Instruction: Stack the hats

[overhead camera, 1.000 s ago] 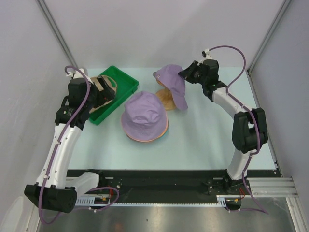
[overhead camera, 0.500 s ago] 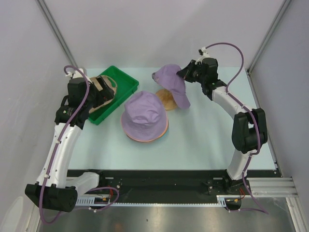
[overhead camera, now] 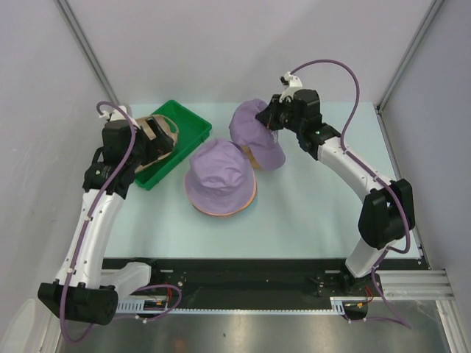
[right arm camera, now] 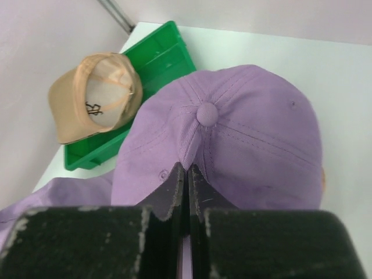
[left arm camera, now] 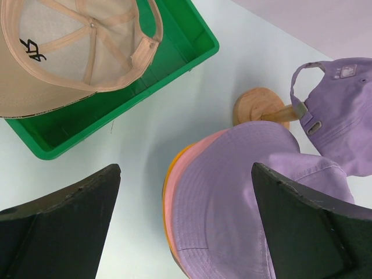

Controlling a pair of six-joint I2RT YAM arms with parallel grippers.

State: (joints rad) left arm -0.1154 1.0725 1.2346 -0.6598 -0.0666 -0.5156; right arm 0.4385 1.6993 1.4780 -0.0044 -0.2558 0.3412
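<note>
Left tool (left arm camera: 185, 167): jaws spread wide with nothing in them, hanging above the desk (overhead camera: 309, 213) by the tray.
Tray (left arm camera: 180, 49): green, at the far left; a tan cap (left arm camera: 58, 52) lies in it upside down.
Hat stack (overhead camera: 219, 176): mid-desk, lavender bucket hat (left arm camera: 244, 192) on top, pink and orange brims showing beneath.
Stand (left arm camera: 258, 107): wooden, just beyond the stack to its right.
Right tool (right arm camera: 187, 174): pinched tight on the crown cloth of a lavender cap (right arm camera: 250, 128), which it holds over the stand.
</note>
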